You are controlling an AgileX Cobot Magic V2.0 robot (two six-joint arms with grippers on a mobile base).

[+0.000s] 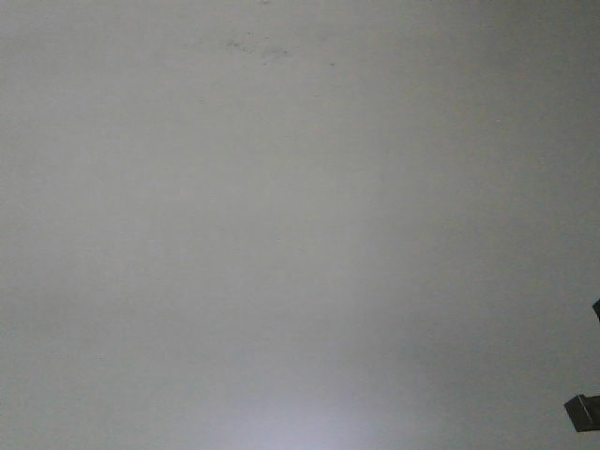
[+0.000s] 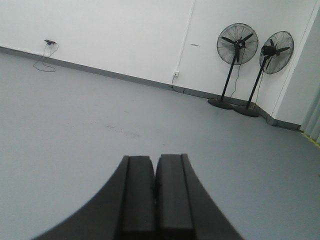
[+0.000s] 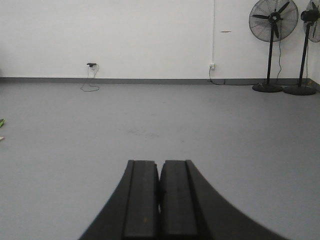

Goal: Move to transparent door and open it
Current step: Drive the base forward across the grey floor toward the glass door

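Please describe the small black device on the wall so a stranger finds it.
On the white wall, look left of the two fans, past the white socket. The black device sits low; it alone there is dark, a thin cable looping below.
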